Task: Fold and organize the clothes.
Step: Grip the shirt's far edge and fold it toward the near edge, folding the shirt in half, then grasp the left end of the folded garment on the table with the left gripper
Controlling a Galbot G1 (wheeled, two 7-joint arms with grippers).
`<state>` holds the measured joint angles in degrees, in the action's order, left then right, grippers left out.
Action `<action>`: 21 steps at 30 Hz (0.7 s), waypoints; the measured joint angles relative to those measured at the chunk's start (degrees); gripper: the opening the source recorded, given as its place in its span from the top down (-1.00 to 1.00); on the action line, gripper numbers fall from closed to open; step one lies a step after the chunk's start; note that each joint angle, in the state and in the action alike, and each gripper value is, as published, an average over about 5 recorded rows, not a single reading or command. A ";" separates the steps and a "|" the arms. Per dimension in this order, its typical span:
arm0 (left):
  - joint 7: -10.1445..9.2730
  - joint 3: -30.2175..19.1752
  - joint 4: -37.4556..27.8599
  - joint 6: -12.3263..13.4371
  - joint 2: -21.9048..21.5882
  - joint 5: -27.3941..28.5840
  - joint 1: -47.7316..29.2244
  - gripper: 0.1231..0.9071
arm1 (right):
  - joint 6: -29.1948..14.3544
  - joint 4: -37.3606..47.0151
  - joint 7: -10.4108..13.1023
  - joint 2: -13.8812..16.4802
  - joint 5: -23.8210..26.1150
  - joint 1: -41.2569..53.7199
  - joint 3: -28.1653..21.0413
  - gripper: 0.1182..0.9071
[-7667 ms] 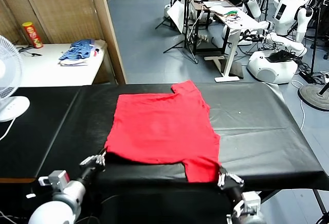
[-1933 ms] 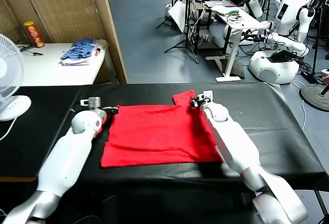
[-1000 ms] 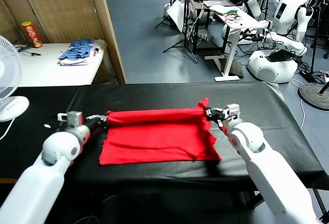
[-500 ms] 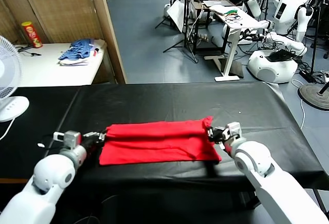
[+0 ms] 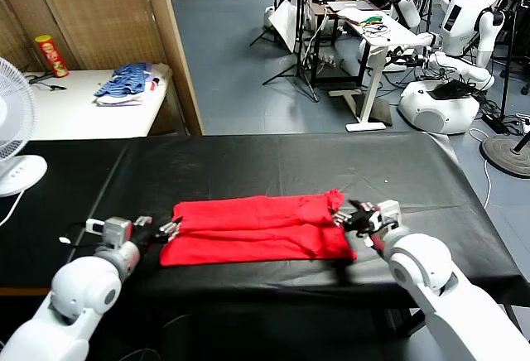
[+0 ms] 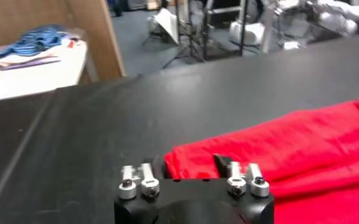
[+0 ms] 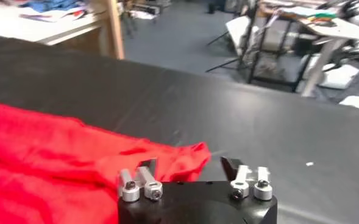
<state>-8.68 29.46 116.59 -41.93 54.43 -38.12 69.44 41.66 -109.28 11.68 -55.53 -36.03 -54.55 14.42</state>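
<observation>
The red T-shirt (image 5: 257,227) lies folded, long axis 9-to-3 o'clock on the counter (image 5: 273,166); left end effector (image 5: 161,232) and right end effector (image 5: 349,218) gape wide at its ends.

The left gripper (image 6: 191,173) sits low over the black table (image 6: 167,109) with its jaws spread, by the far left corner of the folded red T-shirt (image 6: 301,146). One fingertip (image 6: 223,163) lies against the red cloth. Far left, blue clothes (image 6: 33,41) lie on a white table (image 6: 39,70).
</observation>
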 joint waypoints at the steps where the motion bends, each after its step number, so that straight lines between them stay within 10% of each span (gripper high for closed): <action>1: -0.53 -0.10 -0.57 0.30 0.47 -1.08 -0.81 -0.68 | -0.51 1.27 0.07 -0.76 0.56 0.58 -0.32 -0.72; 12: -2.49 -3.52 -12.07 1.96 7.28 -7.65 -8.28 -0.72 | -6.46 14.69 -0.10 -8.30 4.38 4.61 -2.76 -0.69; 17: -2.50 -3.85 -15.36 2.09 8.53 -7.84 -9.04 -0.53 | -8.34 16.99 -0.31 -10.38 5.44 4.72 -2.85 -0.19; 21: -2.43 -3.83 -17.09 3.06 9.07 -6.92 -9.59 0.10 | -10.73 17.81 0.27 -11.70 7.14 4.37 -3.01 0.36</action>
<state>-11.10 25.63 99.50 -38.86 63.50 -45.04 59.85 30.92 -91.47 11.96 -67.23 -28.89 -50.19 11.41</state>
